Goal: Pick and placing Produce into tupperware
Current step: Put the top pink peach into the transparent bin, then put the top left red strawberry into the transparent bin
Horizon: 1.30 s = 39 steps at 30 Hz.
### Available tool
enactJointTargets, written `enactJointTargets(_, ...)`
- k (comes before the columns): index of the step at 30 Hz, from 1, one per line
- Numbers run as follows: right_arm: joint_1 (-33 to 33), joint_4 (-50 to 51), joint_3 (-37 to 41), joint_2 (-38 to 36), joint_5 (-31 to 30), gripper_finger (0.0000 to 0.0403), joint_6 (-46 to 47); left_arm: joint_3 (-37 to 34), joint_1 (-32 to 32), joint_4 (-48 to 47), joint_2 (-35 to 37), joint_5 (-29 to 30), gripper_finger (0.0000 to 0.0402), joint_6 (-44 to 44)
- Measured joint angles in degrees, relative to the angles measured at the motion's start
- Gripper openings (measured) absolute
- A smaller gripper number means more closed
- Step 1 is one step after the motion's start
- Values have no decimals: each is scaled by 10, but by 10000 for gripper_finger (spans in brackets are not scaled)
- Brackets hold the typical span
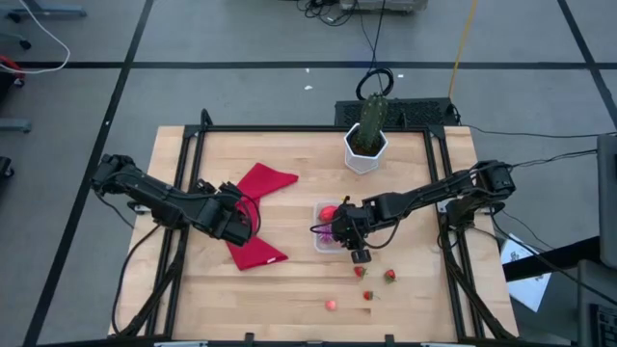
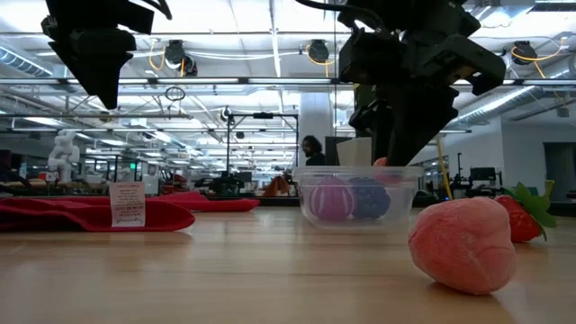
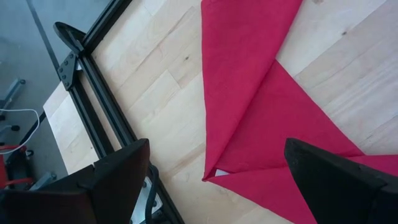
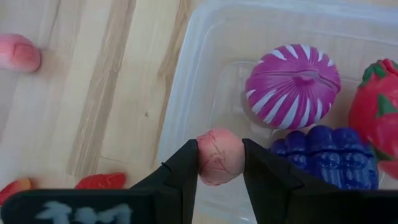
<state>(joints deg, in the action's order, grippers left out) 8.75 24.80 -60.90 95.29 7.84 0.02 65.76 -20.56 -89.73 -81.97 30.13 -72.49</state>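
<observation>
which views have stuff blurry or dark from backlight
Low view: the pink fruit up close looks soft, and both arms are dark silhouettes against ceiling lights. Left wrist view: its own fingers are blurred dark shapes. Right wrist view: the tupperware rim shows pale glare.

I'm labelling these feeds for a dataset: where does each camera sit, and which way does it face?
High: overhead, straight down on the table; both arms show.
Low: table height, level across toward the room; arms hang from above.
Left wrist: above the red cloth; the open left pincer shows its fingers.
Right wrist: over the tupperware; right pincer shut on a pink toy fruit.
Shared: low and right wrist both show the purple-striped toy in the tupperware.
</observation>
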Motion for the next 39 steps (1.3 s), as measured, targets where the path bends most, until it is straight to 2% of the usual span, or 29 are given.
enactJointTargets(22,0,-6,0,0,0,106,-18,0,0,0,0,0,379,0)
enactJointTargets(32,0,-24,0,0,0,159,-19,0,0,0,0,0,379,0)
enactJointTargets(39,0,-25,0,0,-1,165,-26,0,0,0,0,0,379,0)
